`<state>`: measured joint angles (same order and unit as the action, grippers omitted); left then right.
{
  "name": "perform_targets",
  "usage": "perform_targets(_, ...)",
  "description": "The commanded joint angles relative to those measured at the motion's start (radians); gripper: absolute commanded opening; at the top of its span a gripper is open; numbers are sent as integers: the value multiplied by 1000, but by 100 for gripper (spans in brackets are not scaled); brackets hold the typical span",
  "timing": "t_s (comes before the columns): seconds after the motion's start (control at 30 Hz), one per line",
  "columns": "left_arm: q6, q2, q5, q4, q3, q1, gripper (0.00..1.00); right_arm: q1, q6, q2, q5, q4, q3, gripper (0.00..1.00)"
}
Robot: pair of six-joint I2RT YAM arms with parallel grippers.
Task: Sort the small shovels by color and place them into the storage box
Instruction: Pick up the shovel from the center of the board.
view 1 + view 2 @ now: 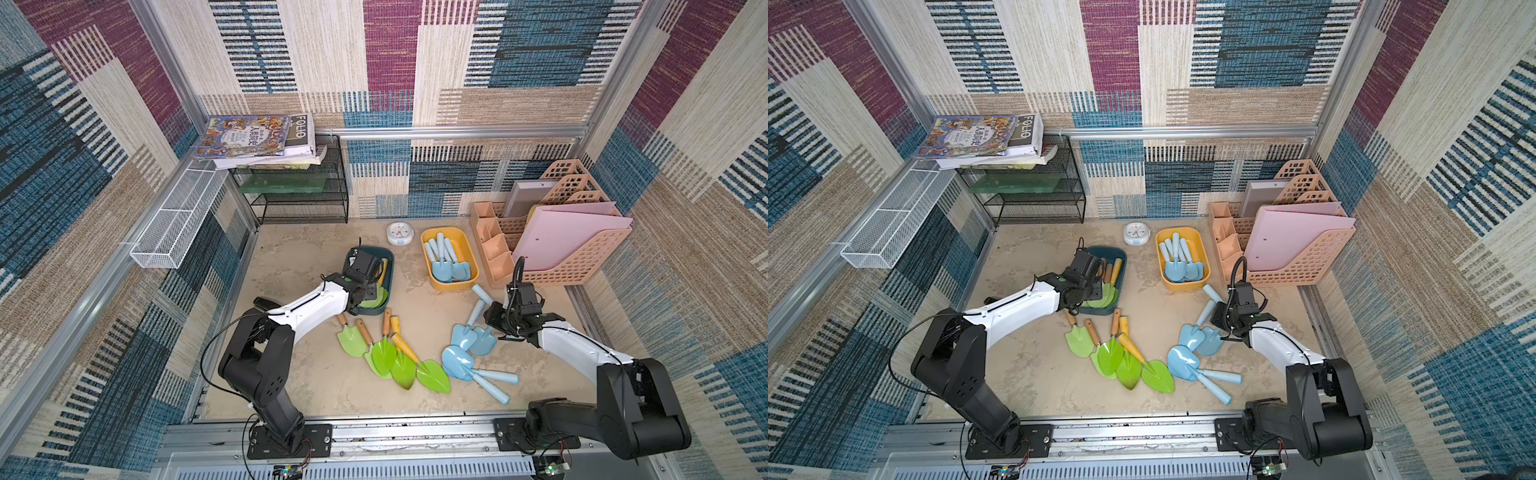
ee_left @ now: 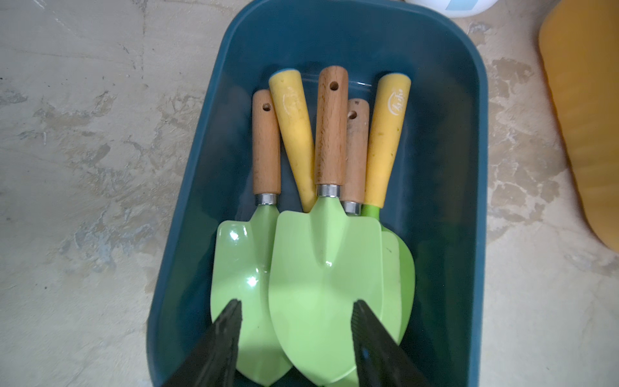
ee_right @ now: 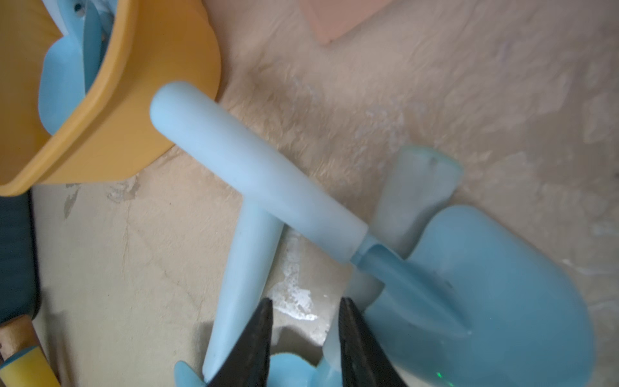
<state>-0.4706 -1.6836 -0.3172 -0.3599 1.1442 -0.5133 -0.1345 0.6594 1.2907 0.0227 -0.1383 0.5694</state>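
Observation:
Several green shovels [image 2: 321, 261] with wood or yellow handles lie side by side in the dark blue box [image 2: 452, 167]. My left gripper [image 2: 294, 303] hangs open just above their blades, holding nothing. Several more green shovels [image 1: 384, 353] lie on the table in front of that box [image 1: 388, 257]. The yellow box [image 1: 451, 284] holds several pale blue shovels [image 1: 446, 262]. More pale blue shovels [image 1: 465, 336] are scattered on the table. My right gripper [image 3: 304, 301] sits low over them, jaws narrowly open with bare table between. One blue shovel [image 3: 261, 174] lies beside it, its handle reaching to the yellow box [image 3: 150, 100].
A white clock [image 1: 400, 233] lies between the two boxes at the back. A peach file organizer [image 1: 561, 249] with pink folders stands at the back right. A black mesh rack [image 1: 299, 195] carrying books is at the back left, beside a white wire basket [image 1: 174, 220].

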Motion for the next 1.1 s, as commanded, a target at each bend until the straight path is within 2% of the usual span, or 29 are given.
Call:
perform_targets(0.0, 5, 1, -15, -3, -2, 1, 55, 29, -28, -4, -66, -34, 4, 36)
perform_targets(0.33, 6, -13, -10, -6, 6, 1, 55, 59, -25, 12, -39, -20, -30, 37)
perform_targets(0.67, 12, -4, -20, -12, 6, 1, 55, 21, -14, 151, -76, -25, -2, 36)
perform_targets(0.83, 18, 1, -33, -35, 23, 2, 55, 1, -53, 226, -79, -93, 41, 25)
perform_targets(0.93, 15, 7, -18, -40, 25, 4, 55, 3, -84, 237, -41, -118, 62, 17)
perform_targets(1.07, 5, 11, 2, -65, 27, 6, 55, 3, -124, 194, 49, -162, 101, 13)
